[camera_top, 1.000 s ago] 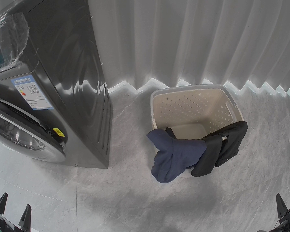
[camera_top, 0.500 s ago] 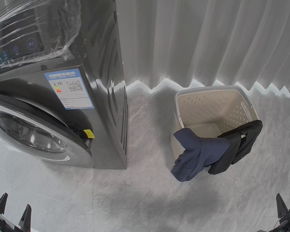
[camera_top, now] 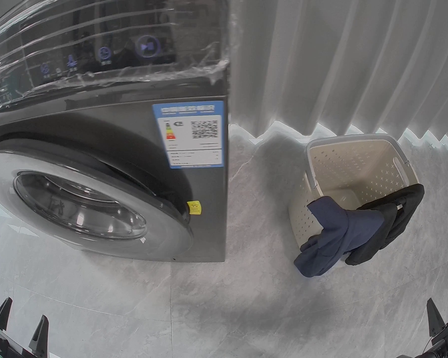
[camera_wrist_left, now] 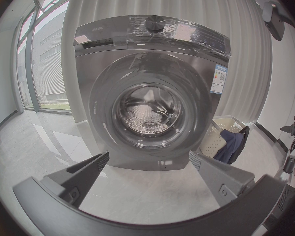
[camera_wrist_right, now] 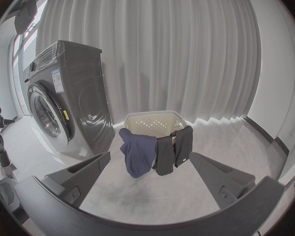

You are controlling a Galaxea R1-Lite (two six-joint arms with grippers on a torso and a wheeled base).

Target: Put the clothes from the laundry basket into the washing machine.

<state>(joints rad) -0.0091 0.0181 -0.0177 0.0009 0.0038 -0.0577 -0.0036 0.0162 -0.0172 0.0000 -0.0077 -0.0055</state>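
Clothes [camera_wrist_right: 139,154] for the wash hung over the near rim of the one cream perforated plastic laundry basket [camera_top: 353,142]. It stood on the grey marbled floor [camera_top: 264,299] near the single dark grey front-loading washing machine [camera_top: 134,125], and the loose folds probably hung outward to offer an easy pinch. One navy blue garment [camera_top: 341,234] and some black cloth [camera_top: 391,220] in two hanging folds made up the load, though whether the black was one piece or two could not be told. Both the left end effector [camera_wrist_left: 148,154] and the right end effector [camera_wrist_right: 149,154] were spread wide and empty, low and well short of the basket, apparently ready for a first grasp.
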